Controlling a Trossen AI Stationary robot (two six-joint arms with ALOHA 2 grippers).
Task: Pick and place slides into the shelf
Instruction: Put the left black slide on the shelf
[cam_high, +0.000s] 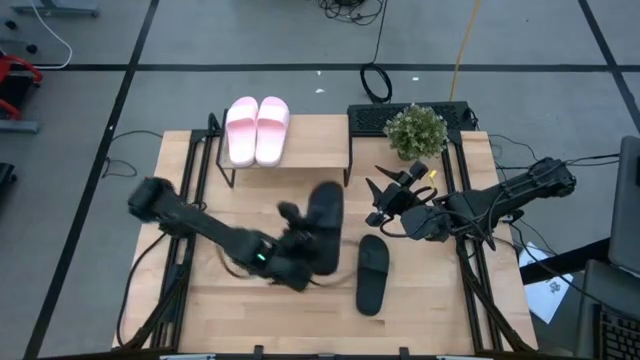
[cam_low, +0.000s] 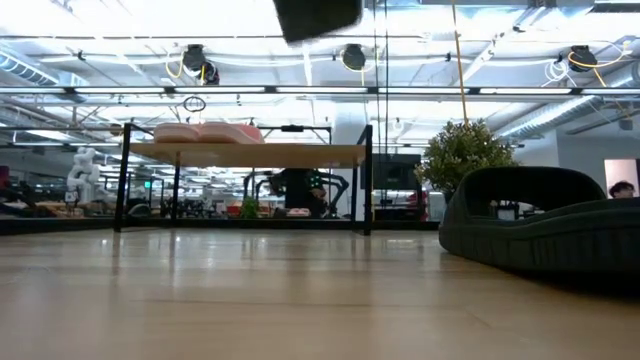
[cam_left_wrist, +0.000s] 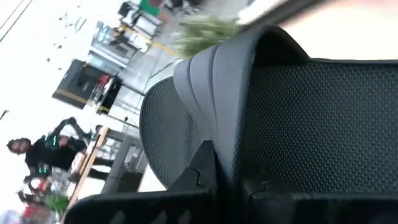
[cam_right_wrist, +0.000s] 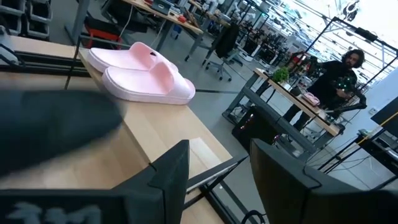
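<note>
One black slide (cam_high: 325, 208) is up in the air in my left gripper (cam_high: 300, 255), over the middle of the table; the low view shows it at the picture's top (cam_low: 318, 15). The other black slide (cam_high: 372, 272) lies flat on the table, to the right of it and nearer. The pink pair (cam_high: 257, 130) rests sole-down on the shelf's top board (cam_high: 320, 140), at its left half. My right gripper (cam_high: 385, 205) hovers open, right of the lifted slide, near the plant. My left gripper is shut on the side of the black slide's ribbed strap, pinched between the two fingers (cam_left_wrist: 202, 171) in the left wrist view. The fingers come from the table's near-left side. The slide is lifted clear and reaches from the gripper toward the shelf.
A potted plant (cam_high: 415, 130) stands at the table's far right, beside the shelf's right end. The space under the shelf's board (cam_low: 250, 200) shows open in the low view. A person (cam_right_wrist: 342, 74) stands at a bench in the room beyond.
</note>
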